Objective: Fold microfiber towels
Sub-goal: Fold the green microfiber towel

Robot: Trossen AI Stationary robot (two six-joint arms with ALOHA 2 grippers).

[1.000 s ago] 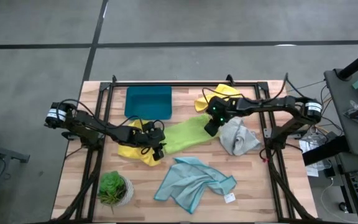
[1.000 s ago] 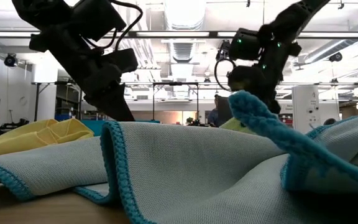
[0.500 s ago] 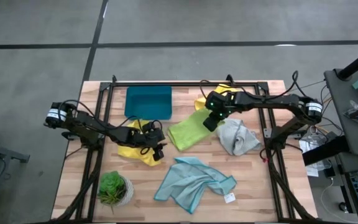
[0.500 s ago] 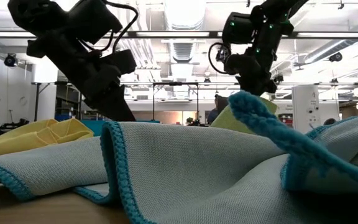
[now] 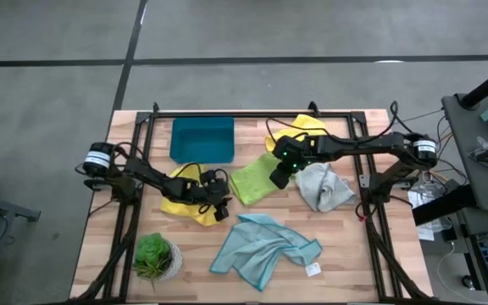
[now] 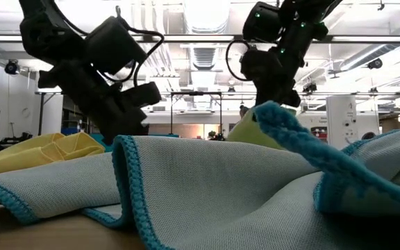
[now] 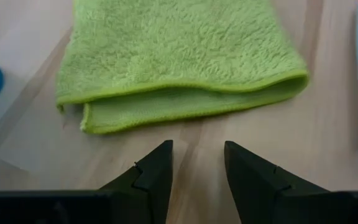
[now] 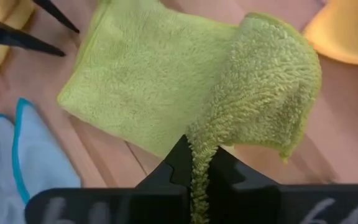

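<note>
— Lime green towel (image 5: pixel 250 180)?
— Lying folded over at mid-table, long axis slanting from the near left up toward the far right, between the yellow towel (image 5: pixel 185 193) and the pale grey towel (image 5: pixel 323 187).
— Right gripper (image 5: pixel 280 175)?
— Pinching the towel's far-right corner, fingers clamped tight on the cloth, lifting that end.
— Left gripper (image 5: pixel 221 210)?
— Hovering just beside the near-left edge, fingers (image 7: pixel 156 172) standing apart, gripping nothing.
— Beyond that?
— Light blue towel (image 5: pixel 265 246) lying crumpled at the near edge; teal tray (image 5: pixel 202 139) sitting at the far left.
</note>
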